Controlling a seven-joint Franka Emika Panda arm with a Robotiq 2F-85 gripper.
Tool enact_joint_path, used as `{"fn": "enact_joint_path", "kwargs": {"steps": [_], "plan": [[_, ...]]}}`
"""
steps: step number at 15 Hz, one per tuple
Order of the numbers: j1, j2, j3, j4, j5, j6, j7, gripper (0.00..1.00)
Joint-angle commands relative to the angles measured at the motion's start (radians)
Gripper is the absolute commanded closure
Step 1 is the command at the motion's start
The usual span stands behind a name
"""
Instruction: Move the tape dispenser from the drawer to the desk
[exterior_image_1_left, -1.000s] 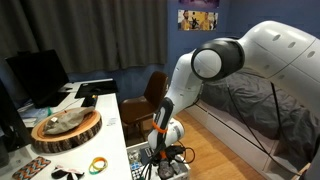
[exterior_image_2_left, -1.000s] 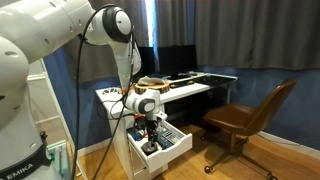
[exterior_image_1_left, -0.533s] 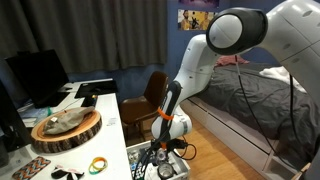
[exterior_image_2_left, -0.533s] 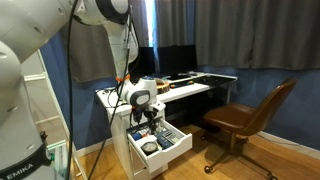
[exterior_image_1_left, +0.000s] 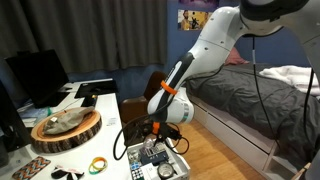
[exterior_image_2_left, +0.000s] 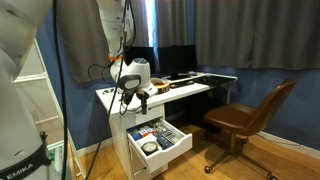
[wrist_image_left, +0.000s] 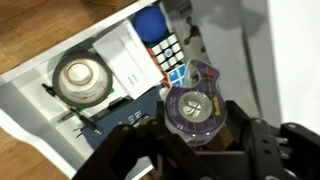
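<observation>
Tape dispenser (wrist_image_left: 192, 100), clear purple with a roll inside, is clamped between the two dark fingers of the gripper (wrist_image_left: 195, 128), which is closed tight on its sides. In the wrist view it hangs above the open drawer (wrist_image_left: 35, 118), clear of the contents. Its far end lies over the inner edge of the tray.

Below it, the drawer's white compartments hold a round tin (wrist_image_left: 80, 80), a white card (wrist_image_left: 128, 62), a blue ball (wrist_image_left: 150, 22) and a dark block with a grid of pale squares (wrist_image_left: 170, 55). Thin dark items lie in the strip nearest the gripper, too blurred to name.

In both exterior views the gripper (exterior_image_2_left: 137, 96) sits level with the front edge of the desk (exterior_image_2_left: 195, 86), near its end corner, with the pulled-out drawer (exterior_image_2_left: 165, 155) directly underneath. The dispenser itself is too small to make out in those views.

On the desk (exterior_image_1_left: 108, 112), a round wooden tray (exterior_image_1_left: 67, 130) takes up the middle of the near end. A yellow ring (exterior_image_1_left: 98, 165) lies by the front edge, beside the arm. A monitor (exterior_image_1_left: 35, 75) stands toward the back edge. A black cable (exterior_image_1_left: 128, 128) loops off the wrist between the gripper (exterior_image_1_left: 156, 128) and the desk's edge. The brown chair (exterior_image_2_left: 250, 115) stands well apart from the drawer. The bed (exterior_image_1_left: 245, 100) lies behind the arm.
</observation>
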Motion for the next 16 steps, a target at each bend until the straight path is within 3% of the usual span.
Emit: {"fn": "enact_joint_path", "kwargs": {"steps": [1,2,3,10,11,16], "plan": [[-0.213,0.008,0.270,0.034,0.062,-0.079,-0.062,0.64],[-0.097,-0.012,0.141,0.021,0.049,-0.050,-0.032,0.64],[-0.123,-0.016,0.176,0.027,0.055,-0.056,-0.039,0.39],[-0.096,-0.008,0.138,0.025,0.053,-0.056,-0.038,0.39],[-0.128,0.000,0.180,0.033,0.061,-0.062,-0.048,0.64],[-0.155,-0.001,0.277,0.079,0.140,-0.081,0.005,0.64]]}}
